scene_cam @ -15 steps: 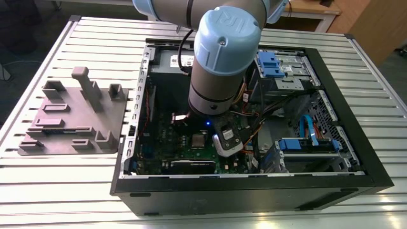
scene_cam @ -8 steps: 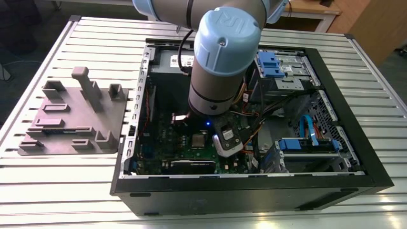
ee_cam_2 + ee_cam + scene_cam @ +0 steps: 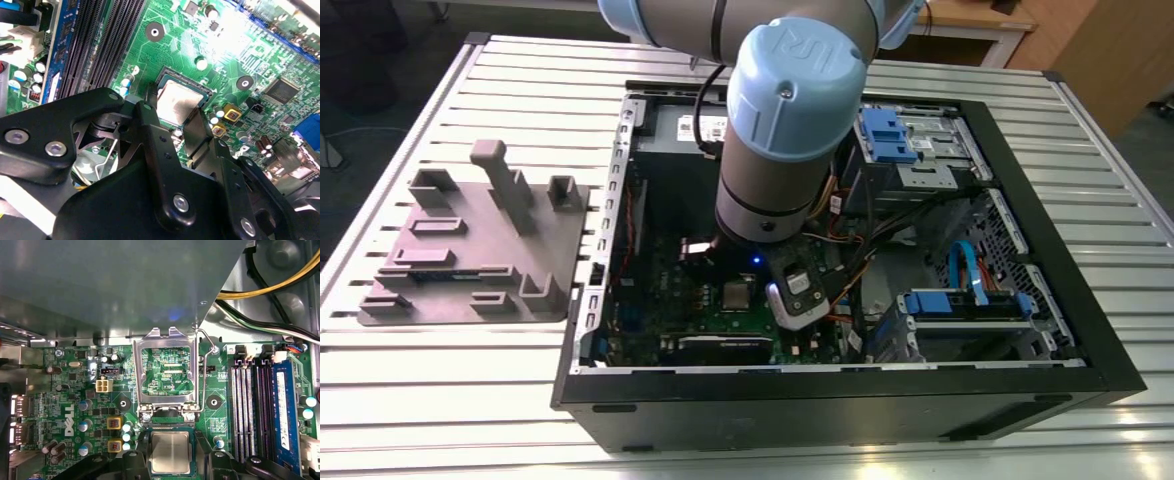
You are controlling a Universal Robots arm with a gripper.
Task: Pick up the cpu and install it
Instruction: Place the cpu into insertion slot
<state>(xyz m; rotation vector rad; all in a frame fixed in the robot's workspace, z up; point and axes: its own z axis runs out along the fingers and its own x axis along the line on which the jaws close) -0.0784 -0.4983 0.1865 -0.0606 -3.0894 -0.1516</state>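
The cpu [image 3: 170,452] is a small silver-grey square lying flat in the motherboard's socket, also seen as the cpu [image 3: 177,102] and the cpu [image 3: 738,292]. The socket's metal frame [image 3: 167,372] is swung open beside it, with its wire lever [image 3: 205,347] raised. My gripper [image 3: 172,460] hangs right over the chip. Its black fingers [image 3: 150,115] stand on either side of the chip, with a small gap showing between them and the chip's edges in the first wrist view. The gripper [image 3: 175,117] is part shut.
The green motherboard [image 3: 75,390] lies inside the open black computer case [image 3: 854,400] on a slatted table. Memory slots [image 3: 250,410] and cables [image 3: 270,290] lie close to the socket. A grey holder tray [image 3: 474,250] with upright posts stands at the exterior view's left.
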